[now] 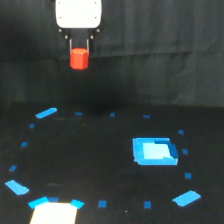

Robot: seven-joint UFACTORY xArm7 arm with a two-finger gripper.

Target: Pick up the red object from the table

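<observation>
The red object (79,58) is a small red-orange block held between the two dark fingers of my gripper (79,51), high above the table (100,160) at the top of the exterior view, left of centre. The gripper is shut on it, under the white arm housing (78,13). The block hangs clear of the black surface, in front of the dark backdrop.
A larger blue square piece (154,151) lies on the table at the exterior view's right. Small blue tape squares ring the surface, with blue patches at the back left (46,113), front left (17,187) and front right (186,198). A pale object (54,212) sits at the front edge.
</observation>
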